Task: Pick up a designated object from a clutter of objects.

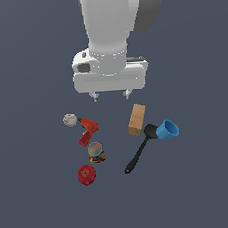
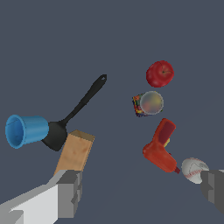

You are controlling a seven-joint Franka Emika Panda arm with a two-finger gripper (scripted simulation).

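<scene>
- The gripper [image 1: 110,94] hangs above the clutter with its fingers spread wide and nothing between them, a stance that suits an approach rather than a grasp.
- The blue cup [image 1: 167,130] lies tipped on its side at the exterior view's right edge of the group, its open mouth turned away from the other items, so its rim and wall are exposed on that side.
- Its closed end touches the head of the black spatula [image 1: 140,153], which I judge crowds any grasp from that side; the handle runs off toward the exterior view's lower left.
- The tan wooden block [image 1: 136,119] lies just beside the spatula head, between the gripper and the cup, so a descent likely has to pass beyond it.
- The red drill [image 1: 87,131], white ball [image 1: 70,120], small can [image 1: 96,152] and red apple [image 1: 86,174] sit well apart on the exterior view's left, out of the way.
</scene>
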